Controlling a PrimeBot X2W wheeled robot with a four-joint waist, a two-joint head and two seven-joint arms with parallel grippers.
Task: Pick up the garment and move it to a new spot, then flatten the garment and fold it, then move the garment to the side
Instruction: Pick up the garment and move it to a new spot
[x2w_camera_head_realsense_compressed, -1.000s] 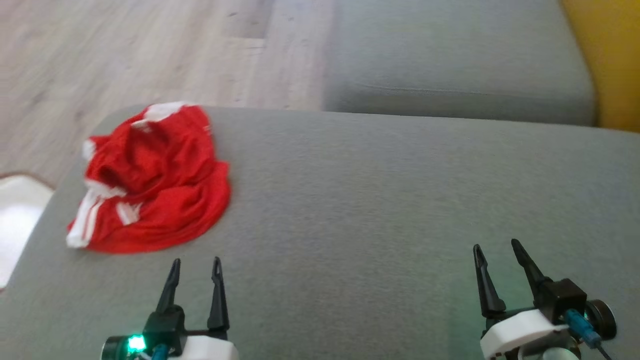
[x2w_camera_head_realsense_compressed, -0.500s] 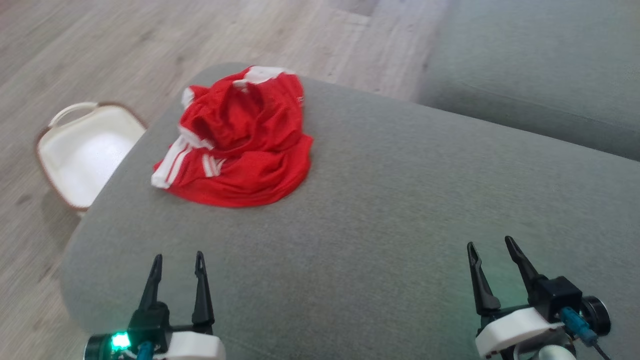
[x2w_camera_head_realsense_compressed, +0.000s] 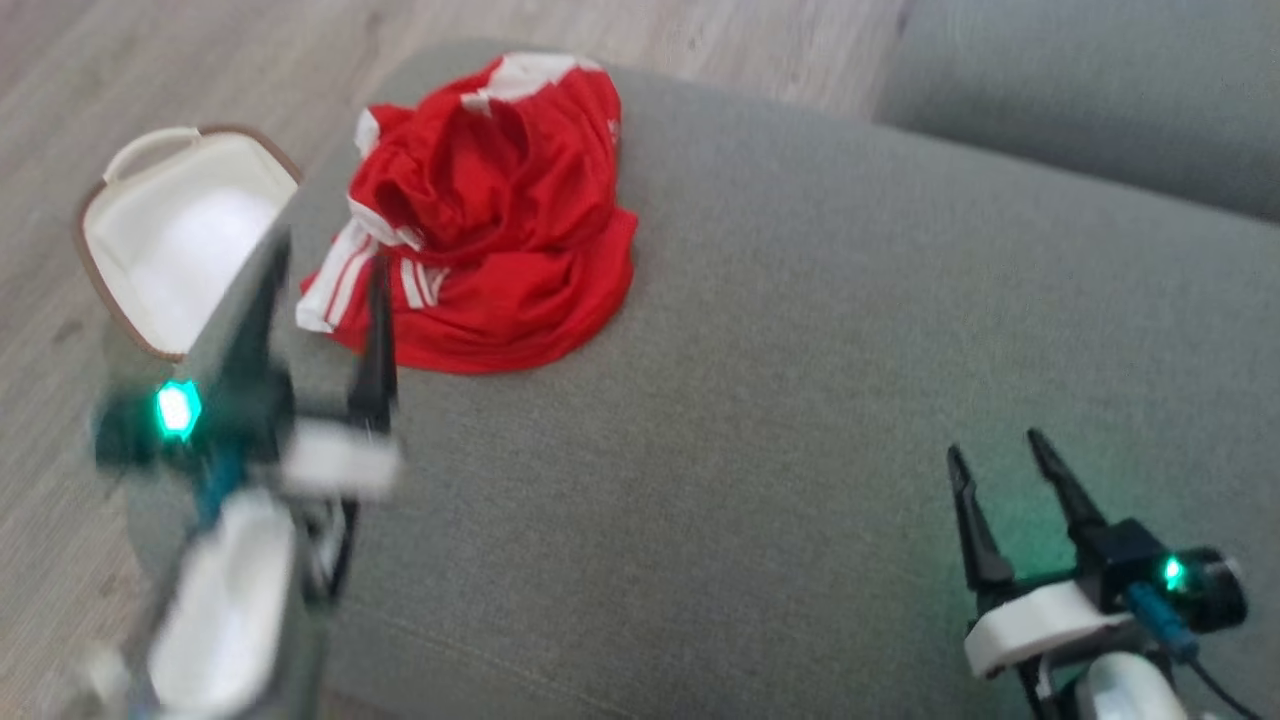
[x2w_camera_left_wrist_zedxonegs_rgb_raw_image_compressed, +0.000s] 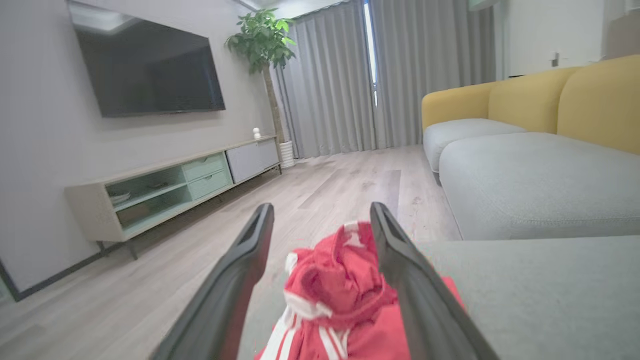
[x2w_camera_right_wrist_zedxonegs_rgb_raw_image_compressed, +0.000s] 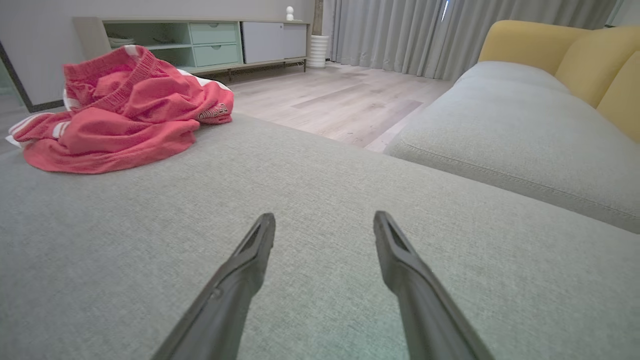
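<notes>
pickup step: crumpled red white-striped garment (x2w_camera_head_realsense_compressed: 490, 210) at far left corner of grey sofa cushion (x2w_camera_head_realsense_compressed: 800, 350), ungrabbed. left tool (x2w_camera_head_realsense_compressed: 330, 255) released, just beside it; right tool (x2w_camera_head_realsense_compressed: 995, 447) released too, well apart. next imo: lower, pinch fold.

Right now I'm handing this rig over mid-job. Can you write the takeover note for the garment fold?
Left gripper: open and empty, raised over the near-left part of the grey cushion, fingers aimed at the red garment.
Right gripper: open and empty, low over the cushion's near-right part.
Garment: a crumpled heap with white stripes at the cushion's far-left corner. A white basket stands on the floor beside that corner.
Done: nothing yet; the garment is not picked up.
To do: grasp it, move it to a new spot, flatten, fold, move it aside.
</notes>
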